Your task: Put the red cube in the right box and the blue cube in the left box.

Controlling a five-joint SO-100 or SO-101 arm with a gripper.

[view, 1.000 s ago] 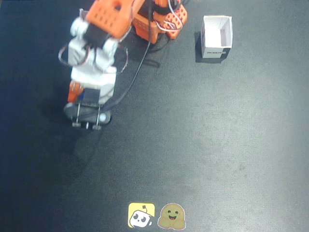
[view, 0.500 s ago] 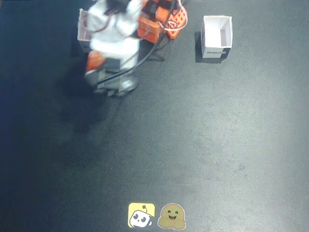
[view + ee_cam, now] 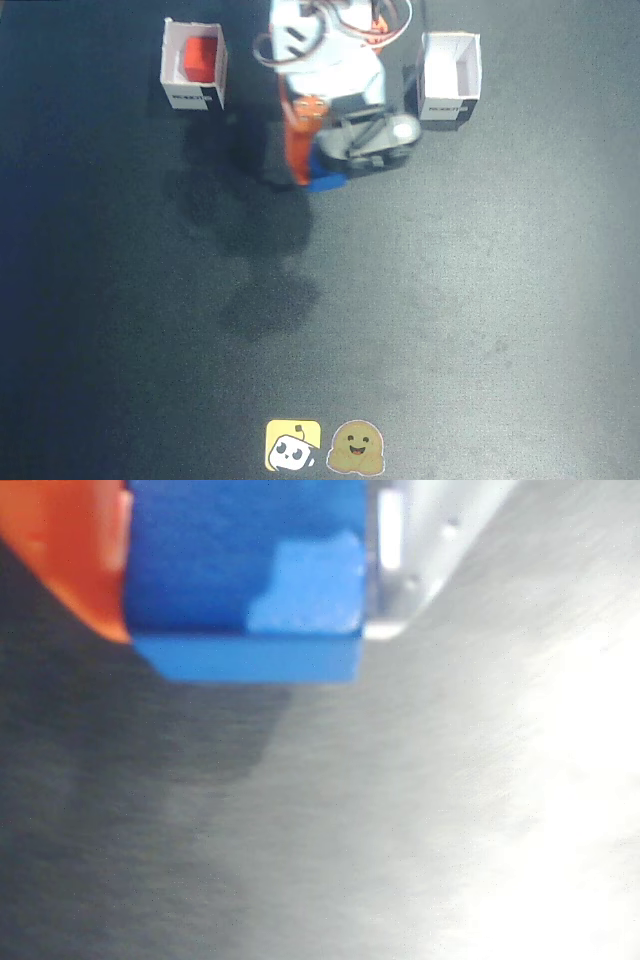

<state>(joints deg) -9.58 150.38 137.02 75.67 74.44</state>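
While two white boxes [image 3: 195, 68] [image 3: 449, 75] and one red cube [image 3: 201, 58] are seen only from above, the gripper [image 3: 245, 570] is shown clamped on one blue cube [image 3: 245, 580] in the wrist view.

A: Arm [image 3: 330, 60] colours?
B: White shells on top, orange printed parts at the base end and one orange finger [image 3: 298, 150]. Other finger side is a grey-black motor block with a round silver cap.

A: Cables?
B: Thin white, red and dark wires looping over the upper links.

A: Wrist view?
B: Blurry. Orange finger [image 3: 60, 550] at left, pale glossy one at right with small dark dots, maybe screws.
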